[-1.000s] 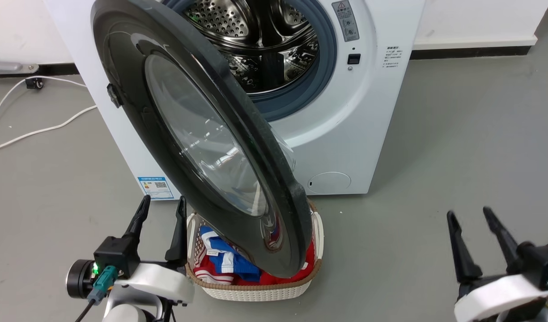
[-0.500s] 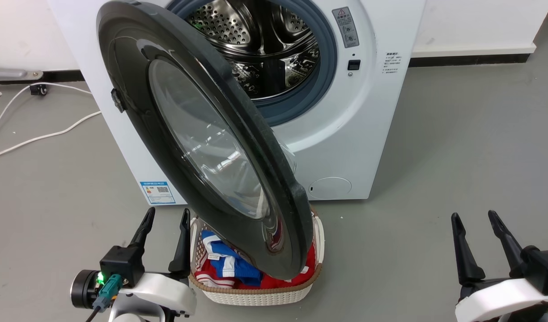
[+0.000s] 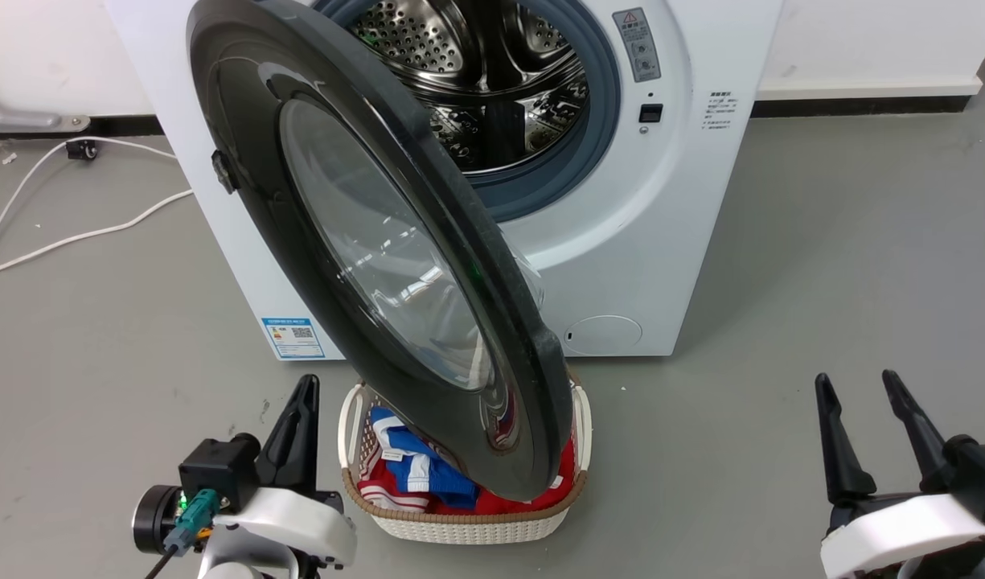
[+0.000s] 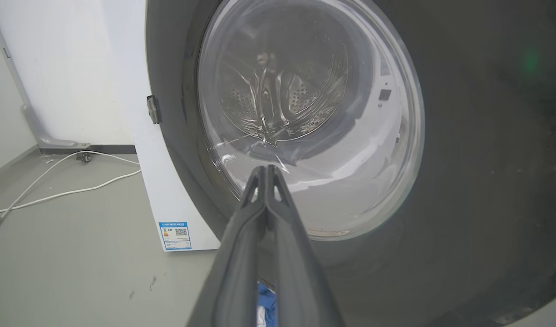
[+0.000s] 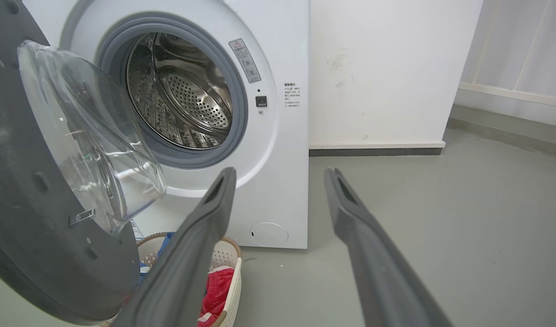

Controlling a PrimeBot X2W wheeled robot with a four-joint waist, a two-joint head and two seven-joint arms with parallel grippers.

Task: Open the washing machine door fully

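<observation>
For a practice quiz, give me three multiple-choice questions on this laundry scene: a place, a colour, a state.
1. The laundry basket sits: A) under the washing machine door B) inside the drum C) atop the machine
2. The door's rim is: A) white B) black C) red
3. The left pincer is: A) wide open B) shut, empty C) shut on cloth
Answers: A, it stands beneath the door's lower edge; B, the rim is glossy black; B, its fingers meet with nothing between.

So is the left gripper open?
No, the left gripper has its two fingers pressed together in front of the door.
</observation>
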